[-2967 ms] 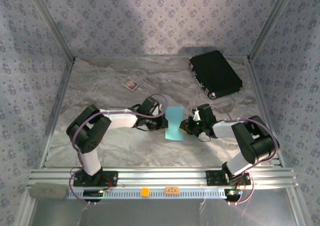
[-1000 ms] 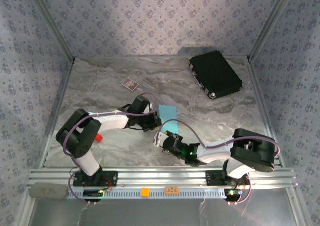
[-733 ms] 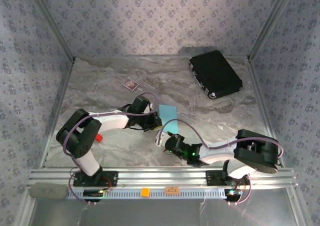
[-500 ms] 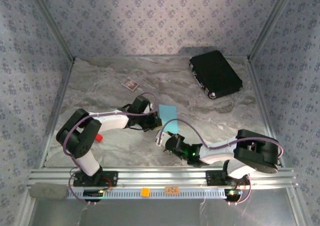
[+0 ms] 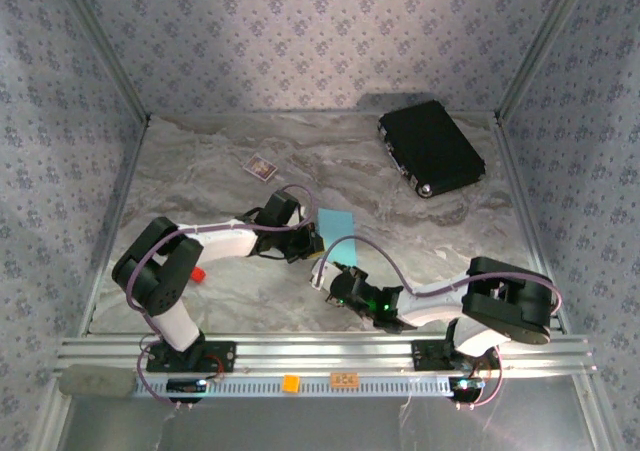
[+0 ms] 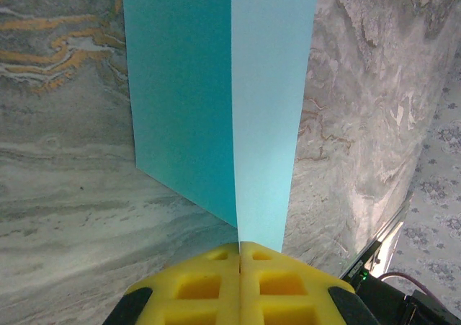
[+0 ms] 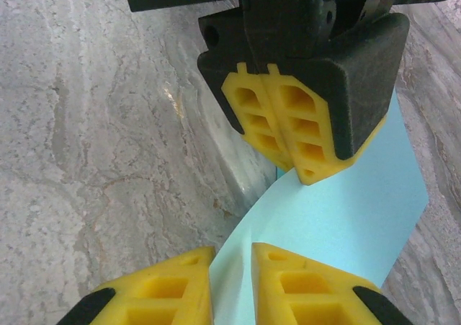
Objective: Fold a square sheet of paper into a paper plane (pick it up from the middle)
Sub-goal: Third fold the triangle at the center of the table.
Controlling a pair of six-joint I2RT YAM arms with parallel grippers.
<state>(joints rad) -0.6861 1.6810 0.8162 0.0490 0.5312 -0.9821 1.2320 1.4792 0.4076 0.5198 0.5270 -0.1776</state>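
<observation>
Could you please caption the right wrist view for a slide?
Left gripper pinches the light-blue paper while the open right gripper straddles its edge.

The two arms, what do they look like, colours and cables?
The left arm and right arm have white links between black joints, each with a purple cable. Fingers are yellow blocks with square recesses, backed in black. A green light glows near the right wrist.

I see a thin light-blue square sheet of paper (image 6: 266,101), one half shaded deeper teal. The counter (image 6: 65,159) is grey marble with tan veins. The left gripper (image 6: 240,249) and right gripper (image 7: 232,256) have yellow jaws. The rectangular hard case (image 5: 431,148) is black, the small card (image 5: 261,167) dark with a pale border, the walls (image 5: 300,31) lilac-grey with a floral print.
</observation>
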